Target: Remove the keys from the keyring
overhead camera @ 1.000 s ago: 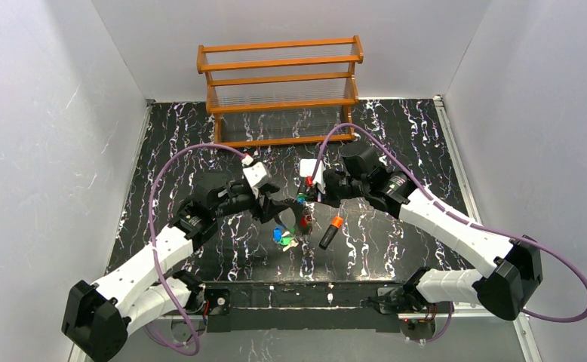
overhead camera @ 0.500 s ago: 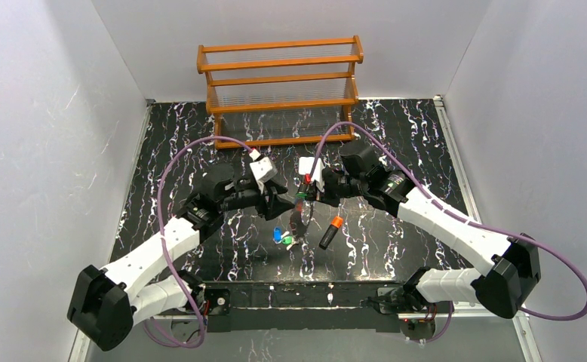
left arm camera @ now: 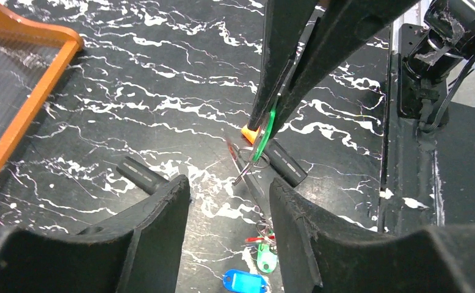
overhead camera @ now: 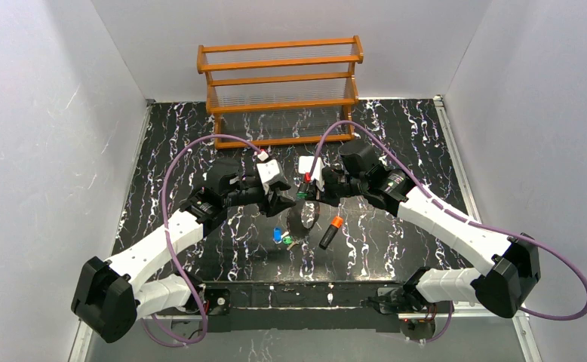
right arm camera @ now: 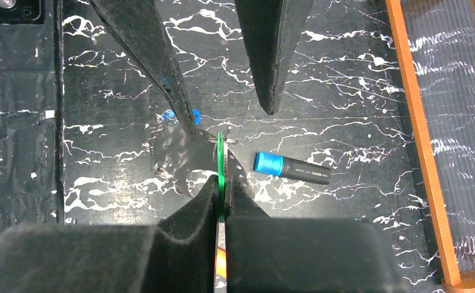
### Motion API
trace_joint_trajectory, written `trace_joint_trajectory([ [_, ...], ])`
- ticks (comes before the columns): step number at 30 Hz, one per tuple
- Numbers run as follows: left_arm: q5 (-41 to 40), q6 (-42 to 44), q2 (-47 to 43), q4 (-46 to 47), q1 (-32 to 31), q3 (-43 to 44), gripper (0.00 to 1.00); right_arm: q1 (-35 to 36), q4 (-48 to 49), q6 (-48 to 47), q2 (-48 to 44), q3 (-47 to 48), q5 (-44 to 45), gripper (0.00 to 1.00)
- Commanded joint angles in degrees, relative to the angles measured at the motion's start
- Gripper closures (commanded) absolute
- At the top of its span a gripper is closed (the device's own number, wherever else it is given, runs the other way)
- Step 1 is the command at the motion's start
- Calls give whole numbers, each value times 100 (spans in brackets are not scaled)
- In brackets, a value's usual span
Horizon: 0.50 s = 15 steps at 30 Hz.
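My right gripper (right arm camera: 221,180) is shut on a green key (right arm camera: 220,155), held edge-on above the table. The pale grey keyring (overhead camera: 299,219) hangs from that spot down toward the table and shows as a wide grey band (right arm camera: 177,155) in the right wrist view. A blue key (left arm camera: 245,282) and another green key (left arm camera: 267,257) lie on the table below. My left gripper (left arm camera: 229,183) is open, just left of the right gripper (overhead camera: 305,196) and facing it, with nothing between its fingers (left arm camera: 143,238). In the top view my left gripper (overhead camera: 281,200) nearly meets the held key.
An orange-capped black marker (overhead camera: 330,231) lies right of the keys. A blue-capped marker (right arm camera: 291,168) lies on the black marbled table (overhead camera: 396,143). An orange wooden rack (overhead camera: 279,90) stands at the back. Grey walls close in both sides.
My left arm has moved right and toward the back, closing in on the right gripper, with its jaws slightly narrower. The right arm has kept its grip and hardly moved.
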Motion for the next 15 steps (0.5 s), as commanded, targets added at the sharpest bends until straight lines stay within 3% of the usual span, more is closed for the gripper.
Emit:
trace_joint_trajectory([
  [1,240,583,-263,-78,-21,61,52,-25,14,-38,-170,223,-162,99],
  [11,1049,534,436,-219,-21,471,64,-24,14,-96,-159,216,-226,99],
  [15,1169,534,539,-276,-21,524,80,-23,35,-97,-160,193,-245,99],
])
